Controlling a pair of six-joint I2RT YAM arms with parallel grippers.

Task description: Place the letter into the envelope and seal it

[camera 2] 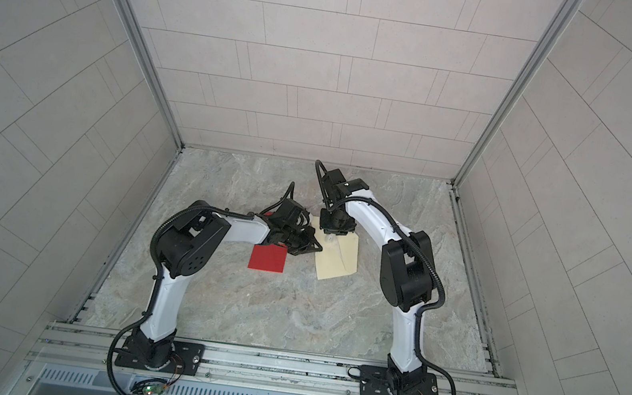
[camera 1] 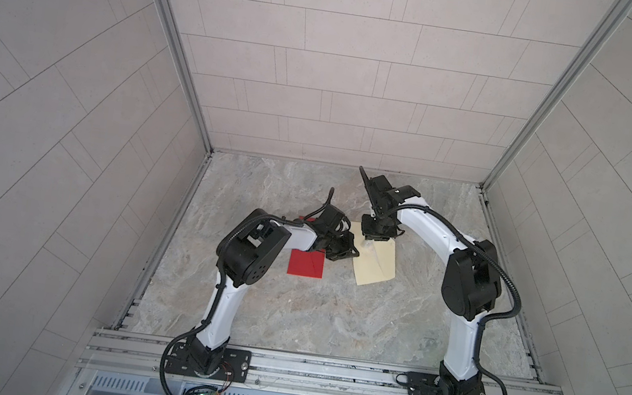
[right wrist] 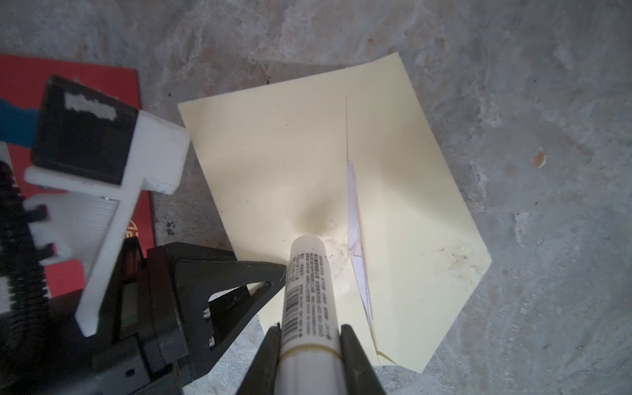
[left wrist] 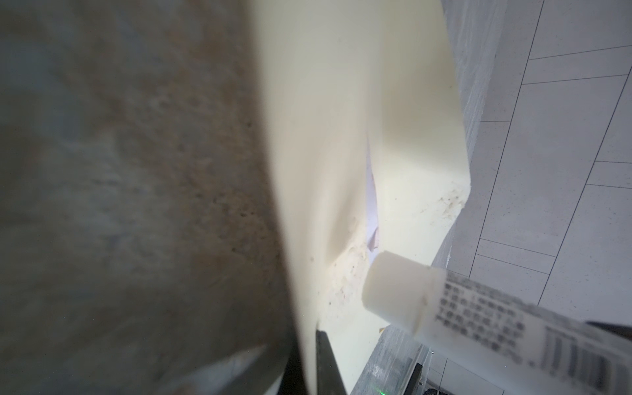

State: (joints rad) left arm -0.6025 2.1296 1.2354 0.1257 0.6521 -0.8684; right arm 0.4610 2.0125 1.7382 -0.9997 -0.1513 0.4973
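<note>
A cream envelope [camera 1: 378, 268] [camera 2: 340, 263] lies on the marble table. White letter paper [right wrist: 355, 219] [left wrist: 373, 205] peeks out along the envelope's slit. My left gripper [camera 1: 355, 251] [camera 2: 317, 248] [left wrist: 309, 345] is shut on the envelope [left wrist: 325, 136] at its left edge, the sheet pinched between the dark fingers. My right gripper [camera 1: 372, 238] [camera 2: 332, 232] [right wrist: 309, 328] is shut on a white glue stick [right wrist: 307, 284] [left wrist: 403, 290]. The stick's tip presses onto the envelope [right wrist: 273, 164] beside the slit, where the paper is smudged.
A red card [camera 1: 306, 263] [camera 2: 267, 258] [right wrist: 68, 78] lies flat just left of the envelope, partly under the left wrist. Tiled walls close in the table [camera 1: 331, 318] on three sides, and a metal rail [camera 1: 323, 369] runs along the front.
</note>
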